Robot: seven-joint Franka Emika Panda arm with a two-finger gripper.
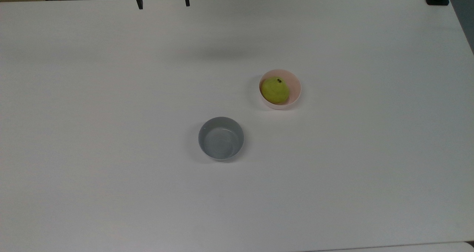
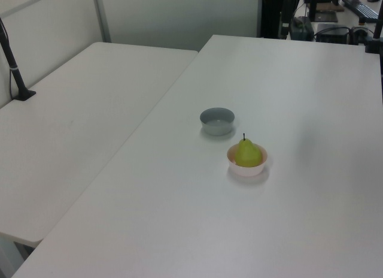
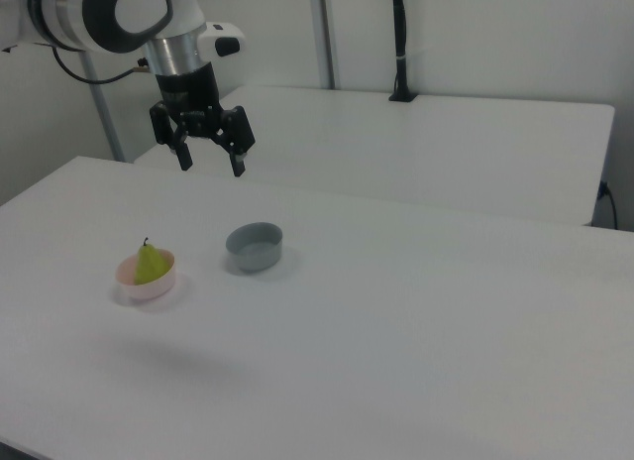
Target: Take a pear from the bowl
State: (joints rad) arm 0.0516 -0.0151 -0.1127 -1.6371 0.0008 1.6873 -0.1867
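A yellow-green pear point(image 1: 275, 90) with a dark stem sits upright in the pale pink bowl point(image 1: 293, 82), right of the table's middle in the top view. The pear point(image 2: 247, 153) and bowl point(image 2: 246, 169) also appear in the left view, and the pear point(image 3: 149, 264) and bowl point(image 3: 147, 280) in the right view. My gripper point(image 3: 210, 166) hangs open high above the table, well apart from the pear, with nothing between its fingers. Its fingertips point(image 1: 140, 4) show at the top view's upper edge.
An empty grey bowl point(image 1: 221, 138) stands on the white table point(image 1: 111, 133), a short way from the pink one. A second white table point(image 2: 78, 122) adjoins it. A black post point(image 3: 399, 44) stands clamped on that table.
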